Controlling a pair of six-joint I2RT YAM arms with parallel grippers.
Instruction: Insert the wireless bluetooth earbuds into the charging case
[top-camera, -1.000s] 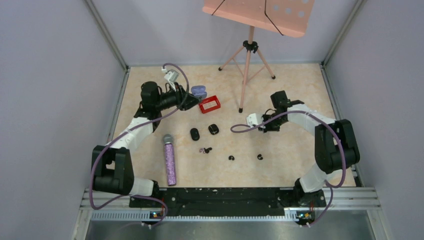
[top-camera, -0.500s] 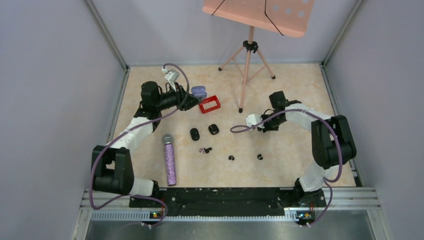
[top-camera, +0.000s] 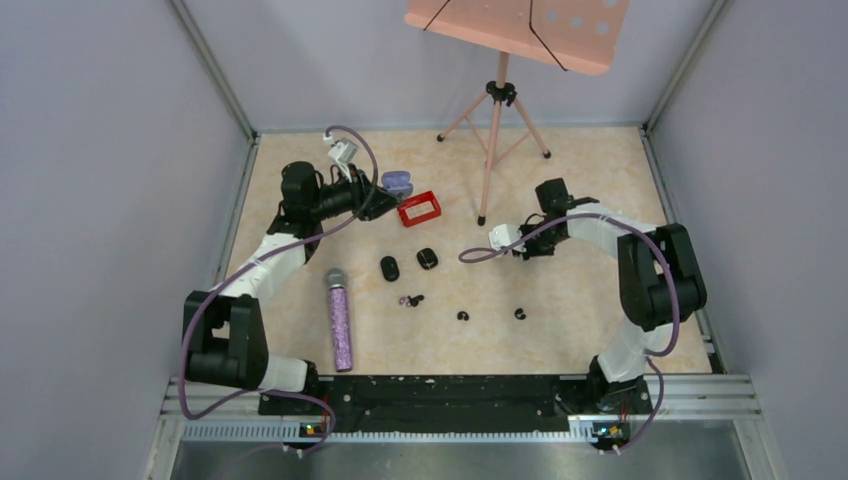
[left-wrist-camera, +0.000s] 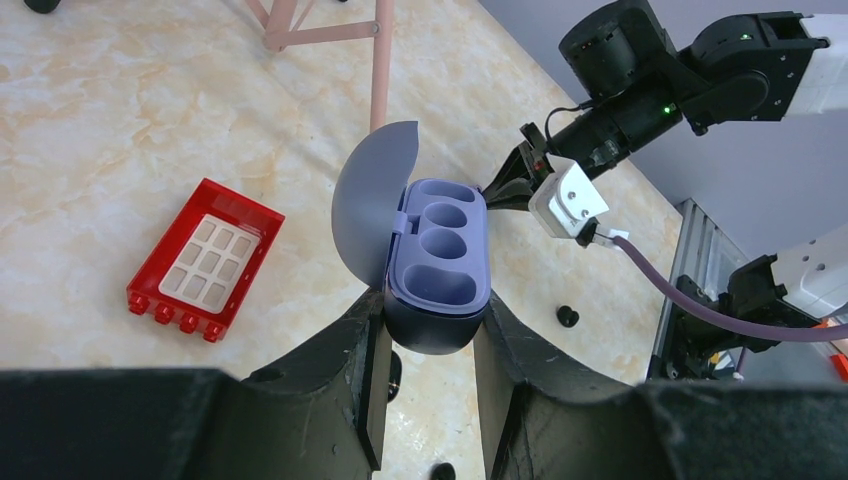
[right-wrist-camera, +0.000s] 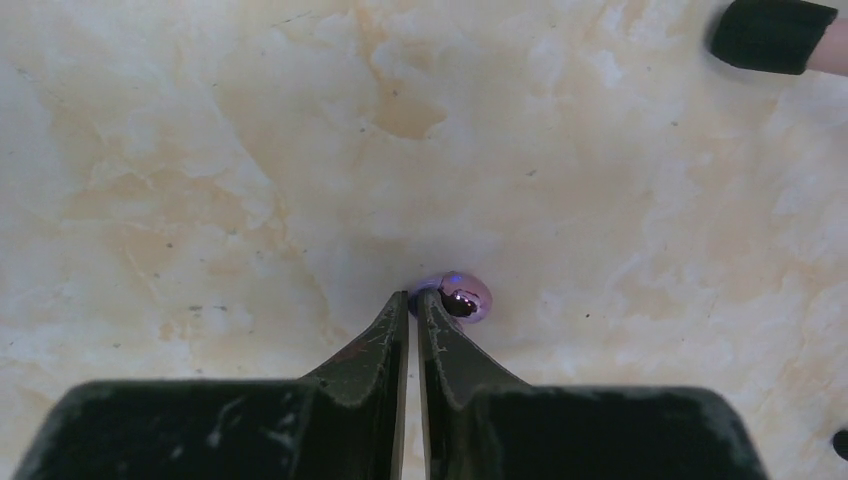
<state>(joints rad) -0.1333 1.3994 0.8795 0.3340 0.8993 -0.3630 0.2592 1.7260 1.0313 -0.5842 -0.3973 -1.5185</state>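
Right of the pink tripod stand (top-camera: 494, 140), the right end effector (right-wrist-camera: 413, 300), clenched around a glossy pinkish-purple earbud (right-wrist-camera: 464, 297), has it between its fingertips; left of the stand, the left end effector (left-wrist-camera: 430, 330) grasps the open lavender charging case (left-wrist-camera: 440, 250).

The lavender charging case (left-wrist-camera: 437, 250) sits upright with its lid hinged open, clamped in the left gripper (left-wrist-camera: 432, 310). A glossy pinkish-purple earbud (right-wrist-camera: 466, 298) is held in the right gripper. Black earbuds (top-camera: 462, 316) lie apart from it.
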